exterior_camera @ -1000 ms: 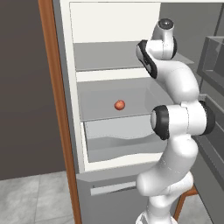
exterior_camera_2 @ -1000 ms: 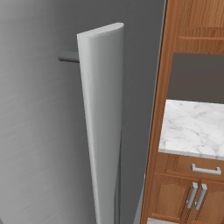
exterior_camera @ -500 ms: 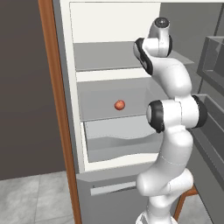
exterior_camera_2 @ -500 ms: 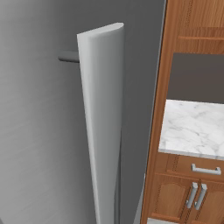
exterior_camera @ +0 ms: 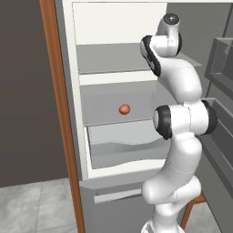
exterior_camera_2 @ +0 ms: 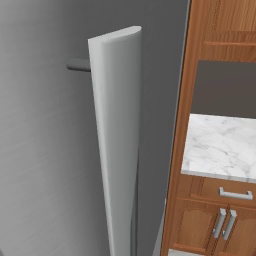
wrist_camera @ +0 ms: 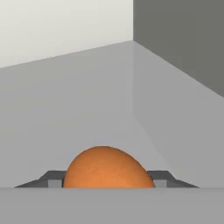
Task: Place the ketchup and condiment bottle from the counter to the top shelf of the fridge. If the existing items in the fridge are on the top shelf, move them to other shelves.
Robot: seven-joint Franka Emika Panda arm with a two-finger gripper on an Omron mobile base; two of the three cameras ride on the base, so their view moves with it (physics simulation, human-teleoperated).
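Observation:
In the hand view an orange fruit (wrist_camera: pixel 107 168) lies on the grey top shelf (wrist_camera: pixel 87 105). My gripper (wrist_camera: pixel 107 181) has a dark fingertip pressed against each side of it. In the left base view my arm reaches up into the open fridge (exterior_camera: pixel 73 136) at the top shelf (exterior_camera: pixel 107 58), and the wrist hides the hand. The pinkish-red fruit (exterior_camera: pixel 124 109) rests on the shelf below. The marbled counter (exterior_camera_2: pixel 220 145) is at the right of the right base view. The ketchup and the condiment bottle are out of view.
The fridge's side wall (wrist_camera: pixel 183 65) stands close on the right of the orange, and the white back wall (wrist_camera: pixel 65 26) is behind it. A grey drawer (exterior_camera: pixel 123 145) sits under the second shelf. The open fridge door (exterior_camera_2: pixel 117 140) stands at a slant, with door racks (exterior_camera: pixel 220 59) to my arm's right.
My arm's upper links have swung a little left, toward the top shelf. The jaws have narrowed onto the orange fruit. The pinkish-red fruit has not moved.

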